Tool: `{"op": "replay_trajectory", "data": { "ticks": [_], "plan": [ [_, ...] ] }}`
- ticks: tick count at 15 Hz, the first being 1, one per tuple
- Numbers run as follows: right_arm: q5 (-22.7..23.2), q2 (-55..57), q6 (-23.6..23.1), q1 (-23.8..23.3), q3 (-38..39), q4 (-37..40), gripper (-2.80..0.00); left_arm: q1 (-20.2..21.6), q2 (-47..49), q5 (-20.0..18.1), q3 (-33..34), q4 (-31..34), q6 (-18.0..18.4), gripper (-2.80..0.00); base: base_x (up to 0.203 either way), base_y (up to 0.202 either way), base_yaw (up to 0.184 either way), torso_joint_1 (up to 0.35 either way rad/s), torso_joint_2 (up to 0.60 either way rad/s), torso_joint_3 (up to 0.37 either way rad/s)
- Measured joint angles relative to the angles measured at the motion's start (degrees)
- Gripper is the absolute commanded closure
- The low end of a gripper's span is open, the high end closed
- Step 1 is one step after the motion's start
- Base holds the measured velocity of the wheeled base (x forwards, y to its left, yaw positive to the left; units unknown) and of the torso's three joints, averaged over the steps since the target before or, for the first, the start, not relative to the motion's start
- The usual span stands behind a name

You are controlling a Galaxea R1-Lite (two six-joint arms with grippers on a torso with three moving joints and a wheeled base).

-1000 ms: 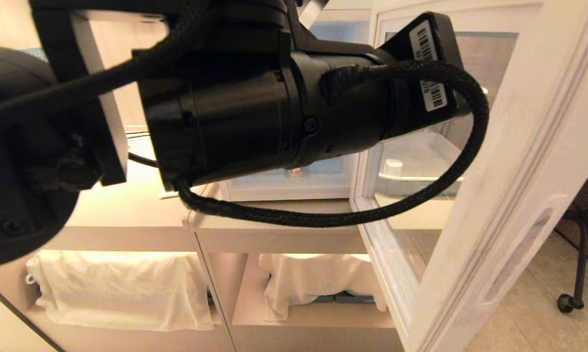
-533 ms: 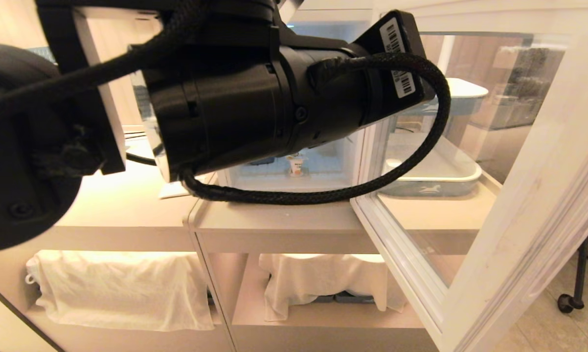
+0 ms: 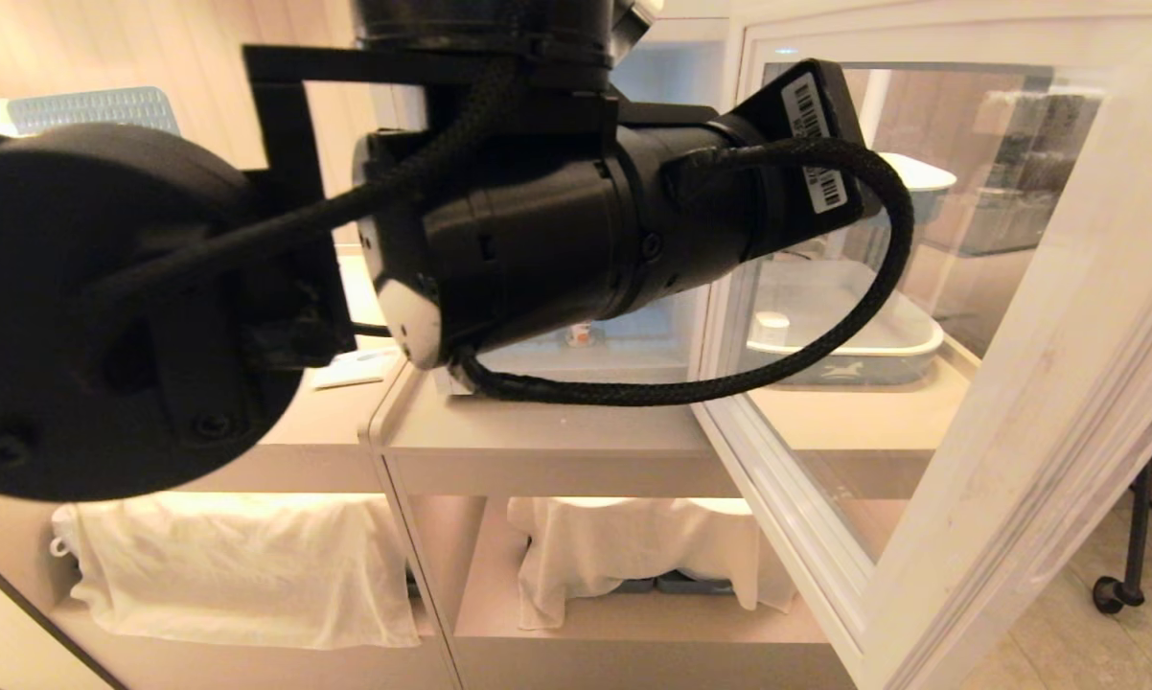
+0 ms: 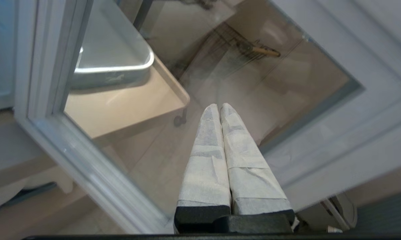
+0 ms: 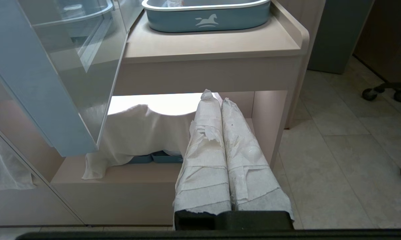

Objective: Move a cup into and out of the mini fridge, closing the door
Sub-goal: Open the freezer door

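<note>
One tiny white orange-labelled cup [image 3: 581, 334] stands upright inside the boxy white mini fridge [image 3: 667, 182], its glass-windowed door [image 3: 969, 402] swung open to the right, left gripper [image 4: 219, 107] fingers pressed together, empty.

The beige shelving unit [image 3: 538, 446] carried the mini fridge [image 3: 576, 359] and a blue-grey tray [image 5: 207, 16] on its top surface. White cloths [image 3: 241, 565] lay on the lower shelf.

The mini fridge [image 3: 633, 345] stood open. Its glass-windowed door [image 3: 969, 383] swung wide. The small orange-labelled cup [image 3: 581, 334] sat upright inside.
</note>
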Motion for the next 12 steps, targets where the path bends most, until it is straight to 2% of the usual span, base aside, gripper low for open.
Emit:
{"op": "replay_trajectory", "data": {
  "ticks": [8,12],
  "plan": [
    [0.01,0.0,0.0,0.02,0.0,0.02,0.0,0.0,10.58,-0.14,-12.53,-0.68,-0.49,0.0,0.0,0.0,0.0,0.0,0.0,0.0],
    [0.04,0.0,0.0,0.05,0.0,0.02,0.0,0.0,13.74,-0.4,-14.75,-0.85,-1.31,0.0,0.0,0.0,0.0,0.0,0.0,0.0]
  ]
}}
